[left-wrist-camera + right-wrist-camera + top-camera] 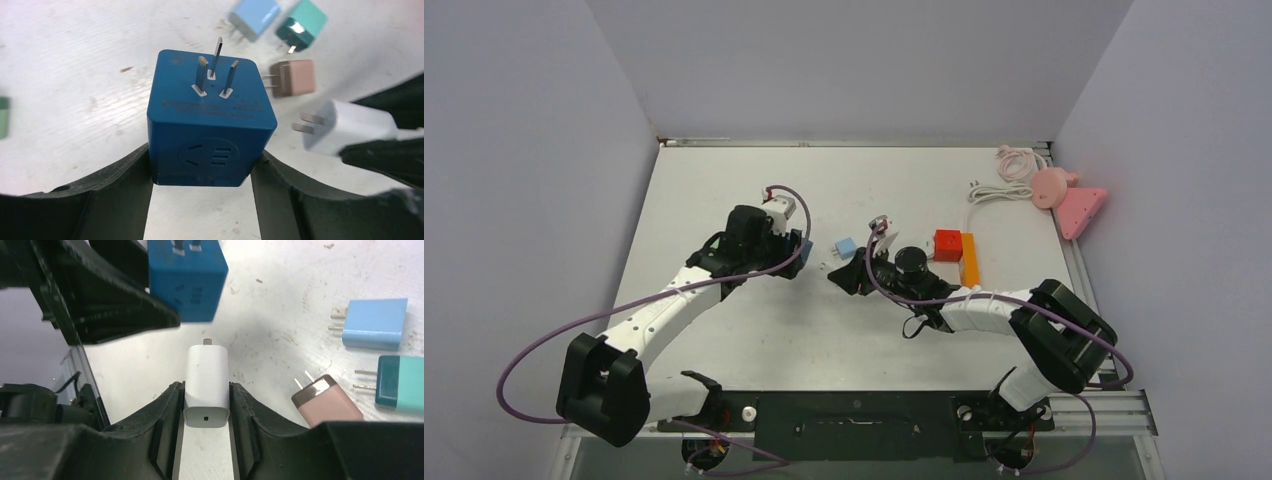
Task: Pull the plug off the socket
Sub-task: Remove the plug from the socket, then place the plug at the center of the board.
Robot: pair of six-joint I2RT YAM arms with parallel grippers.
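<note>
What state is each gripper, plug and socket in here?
left gripper: shut on blue socket cube
blue socket cube: held, front socket empty
right gripper: shut on white plug
white plug: held, apart from cube
light blue plug: loose on table
teal plug: loose on table
pink plug: loose on table

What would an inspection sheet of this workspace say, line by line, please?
Surface: white table, scuffed and speckled.
Job's things: blue socket cube and white plug are apart; the plug's prongs are bare.
Clutter: light blue plug, teal plug and pink plug lie loose; red cube sits beside orange block.
Grippers: left gripper shut on the blue socket cube; right gripper shut on the white plug.
Cables: purple cables loop along both arms; white cord coiled at the far right.
Surroundings: plain grey walls on three sides; pink objects at the right edge.
</note>
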